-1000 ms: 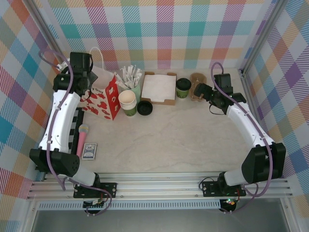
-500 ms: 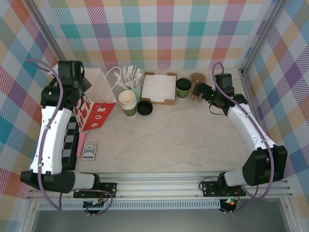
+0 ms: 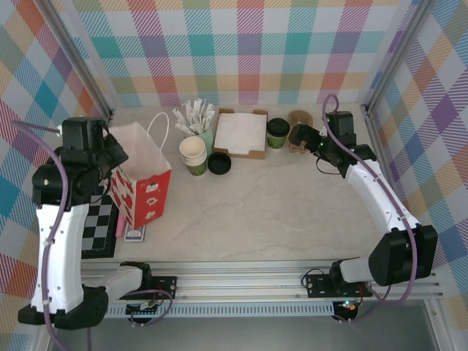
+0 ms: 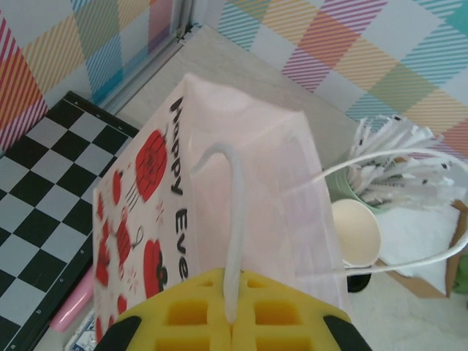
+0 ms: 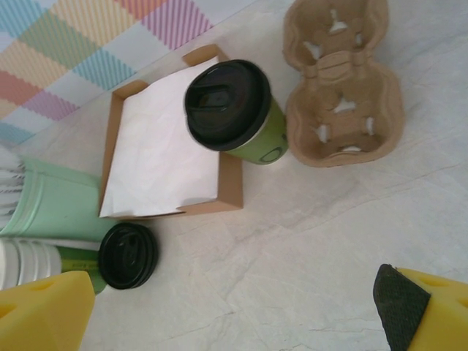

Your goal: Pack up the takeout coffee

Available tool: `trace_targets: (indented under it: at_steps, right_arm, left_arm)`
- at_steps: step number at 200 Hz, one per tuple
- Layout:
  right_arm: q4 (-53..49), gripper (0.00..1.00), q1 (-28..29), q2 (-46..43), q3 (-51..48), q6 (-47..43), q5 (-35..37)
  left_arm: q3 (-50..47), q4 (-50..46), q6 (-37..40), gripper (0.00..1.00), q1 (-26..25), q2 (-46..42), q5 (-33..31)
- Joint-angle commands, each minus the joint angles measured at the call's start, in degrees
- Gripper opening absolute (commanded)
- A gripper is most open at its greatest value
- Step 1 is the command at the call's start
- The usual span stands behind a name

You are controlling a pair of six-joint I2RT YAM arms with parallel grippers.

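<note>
up close, the left gripper (image 4: 232,319) clamps the bag's handle (image 4: 235,212) (white cord).

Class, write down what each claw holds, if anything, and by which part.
The left claw is shut on one white handle of the red-and-white gift bag. The right claw is open, holding nothing; the takeout coffee stands free.
</note>
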Motion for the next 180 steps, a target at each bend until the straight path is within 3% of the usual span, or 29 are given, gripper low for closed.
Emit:
trace_targets:
  at_steps: [1,24,51,85,112,146,154,163,180]
  right_arm:
    - [2.6,1.0,1.9,-0.1,2.5,-4.4,-8.0]
    - [3.5,1.0,4.3,1.6,4.5,-7.2,-19.1]
    - [2.3,1.0,10.5,5.8,10.3,-6.0,-29.4]
    - [9.0,1.0,21.9,12.0,14.7,2.2,-31.5]
    - [17.5,1.0,26.6,17.2,16.9,9.7,-32.1]
    - [4.9,0.98,30.5,27.3,31.1,8.4,-21.7]
    - [4.5,0.94,31.2,29.2,33.7,8.4,-21.4]
    - [4.3,0.84,31.9,30.9,36.5,7.7,-21.2]
    - [1.7,0.43,33.1,32.2,40.8,5.4,-18.6]
  left_arm:
    - [-0.6,-2.0,3.6,0.0,0.9,-2.5,7.1]
    - [-1.6,-0.3,4.8,0.0,0.8,-5.4,17.0]
    - [-3.6,-0.1,4.9,0.0,0.8,-7.7,19.8]
    - [-8.8,5.3,4.8,0.0,0.9,-8.0,27.7]
    - [-10.2,6.5,5.5,0.0,0.8,-8.3,28.3]
    - [-12.0,7.3,5.9,0.0,0.9,-8.6,29.7]
    - [-12.1,7.1,6.0,0.0,0.8,-8.6,29.6]
    - [-12.1,7.0,6.3,0.0,0.8,-8.6,29.5]
    - [-12.2,7.1,6.7,0.0,0.9,-9.3,28.7]
